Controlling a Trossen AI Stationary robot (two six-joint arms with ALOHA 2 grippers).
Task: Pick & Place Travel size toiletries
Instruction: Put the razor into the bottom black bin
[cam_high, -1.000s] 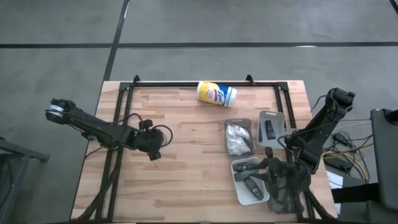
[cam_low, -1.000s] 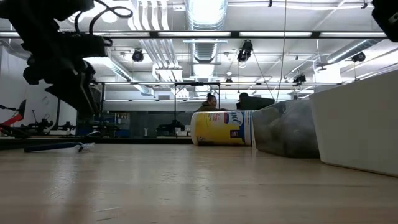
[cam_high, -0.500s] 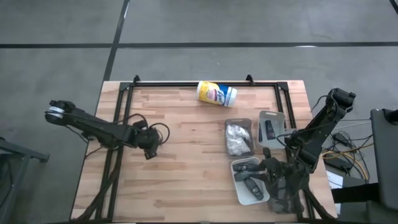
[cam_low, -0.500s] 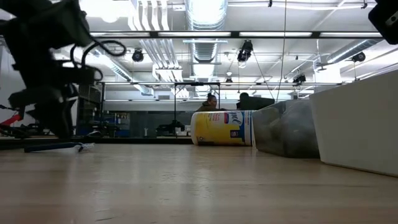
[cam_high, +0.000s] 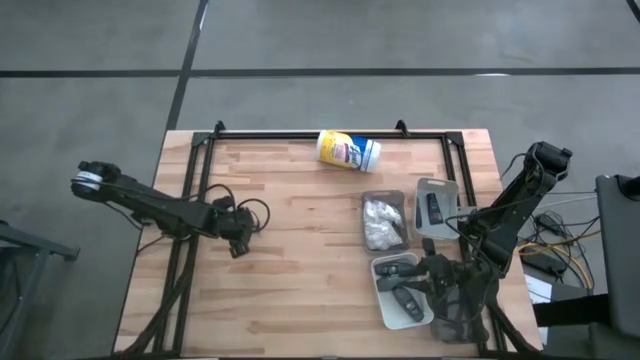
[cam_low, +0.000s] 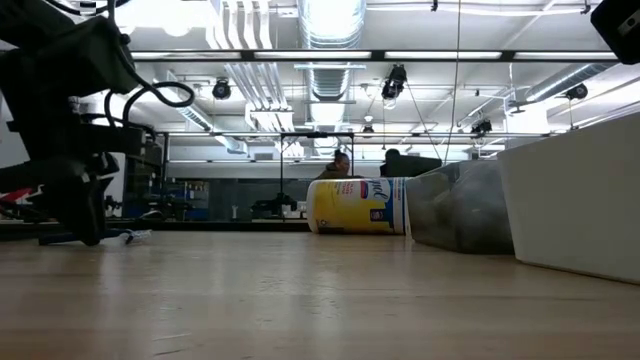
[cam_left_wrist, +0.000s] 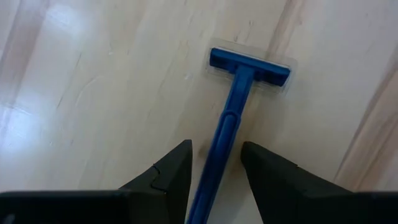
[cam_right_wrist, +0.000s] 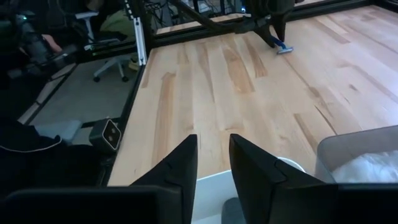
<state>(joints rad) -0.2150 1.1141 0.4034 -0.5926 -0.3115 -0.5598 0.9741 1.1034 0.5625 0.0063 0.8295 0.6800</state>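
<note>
A blue razor with a clear-capped head lies flat on the wood near the table's left side; it also shows in the low view and far off in the right wrist view. My left gripper is down at table level, open, with one finger on each side of the razor's handle. Whether a finger touches the handle cannot be told. My right gripper waits open over the near-right tray of dark grey tubes. White packets fill another tray.
A yellow-and-white canister lies on its side near the far edge. Three clear trays sit at the right: packets, a dark tube, grey tubes. Bare wood spans the middle. A black frame edges the table. People sit far behind.
My left gripper has come down from well above the table to table level, shifting slightly toward the left edge, and now straddles the razor's handle. The razor has not moved. My right arm has kept still.
</note>
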